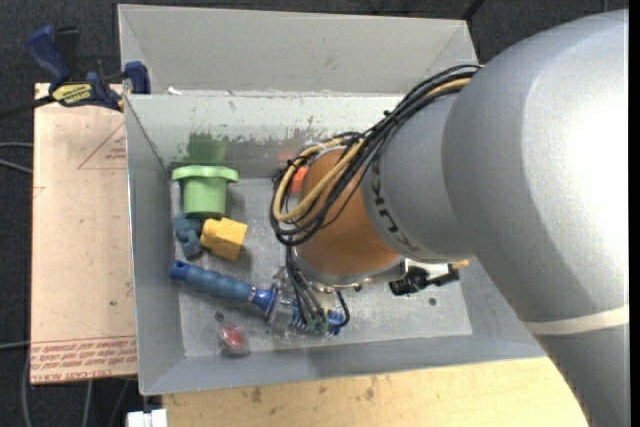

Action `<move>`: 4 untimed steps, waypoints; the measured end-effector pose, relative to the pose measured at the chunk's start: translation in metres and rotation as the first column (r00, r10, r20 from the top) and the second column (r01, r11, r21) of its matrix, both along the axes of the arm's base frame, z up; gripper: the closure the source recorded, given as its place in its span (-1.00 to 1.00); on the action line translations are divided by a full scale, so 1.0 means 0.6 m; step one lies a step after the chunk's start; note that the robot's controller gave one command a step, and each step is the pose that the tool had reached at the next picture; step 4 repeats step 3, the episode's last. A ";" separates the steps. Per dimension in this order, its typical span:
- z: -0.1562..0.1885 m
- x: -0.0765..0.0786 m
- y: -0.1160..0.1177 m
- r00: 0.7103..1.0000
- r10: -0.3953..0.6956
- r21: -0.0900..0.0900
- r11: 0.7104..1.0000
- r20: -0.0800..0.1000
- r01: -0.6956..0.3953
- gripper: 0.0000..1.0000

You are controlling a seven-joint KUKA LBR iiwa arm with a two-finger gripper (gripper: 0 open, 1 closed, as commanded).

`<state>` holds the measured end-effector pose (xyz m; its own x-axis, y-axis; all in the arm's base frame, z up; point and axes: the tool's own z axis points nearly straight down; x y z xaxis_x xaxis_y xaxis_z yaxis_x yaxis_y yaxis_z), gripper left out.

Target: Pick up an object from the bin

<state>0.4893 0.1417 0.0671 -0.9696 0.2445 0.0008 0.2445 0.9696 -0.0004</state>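
Observation:
My gripper (pixel 290 313) is low over the bin's front middle, under the orange cover and its cables. Its tip is at the right end of a long blue stick-shaped tool (pixel 212 282) that lies slanted on the floor, running up-left from the gripper. Whether it touches or grips the tool is hidden. A small red and clear piece (pixel 233 339) lies just front-left of the gripper, near the front wall.
At the bin's left lie a yellow block (pixel 224 237), a small grey-blue piece (pixel 187 235) and an upright green spool-shaped cup (pixel 204 187). A small black item (pixel 420 281) shows at the arm's lower edge. The arm covers the bin's right half.

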 end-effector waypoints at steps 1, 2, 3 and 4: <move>0.079 0.001 0.001 1.000 0.002 0.002 1.000 0.004 -0.002 1.00; 0.162 0.003 0.002 1.000 0.005 0.002 1.000 0.005 -0.005 1.00; 0.221 0.004 0.004 1.000 0.008 0.002 1.000 0.004 -0.008 1.00; 0.221 0.004 0.004 1.000 0.008 0.002 1.000 0.004 -0.008 1.00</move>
